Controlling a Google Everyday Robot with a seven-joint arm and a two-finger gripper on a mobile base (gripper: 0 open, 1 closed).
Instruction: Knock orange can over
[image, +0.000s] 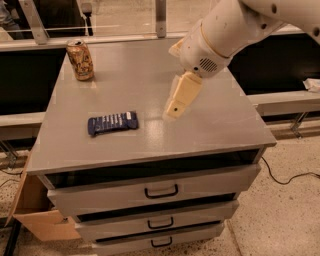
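Gripper (173, 109) hangs over cabinet top (220, 125), well right of upright orange can (80, 59); it is fully open.

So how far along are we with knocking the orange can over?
Nothing is done yet: the golden-orange drink can with the mottled brown pattern stands upright at the far left corner of the grey cabinet top. In hand: nothing; the gripper hovers over the middle of the top, beside the dark blue snack packet, well apart from the can. Left: reach across to the can and tip it.
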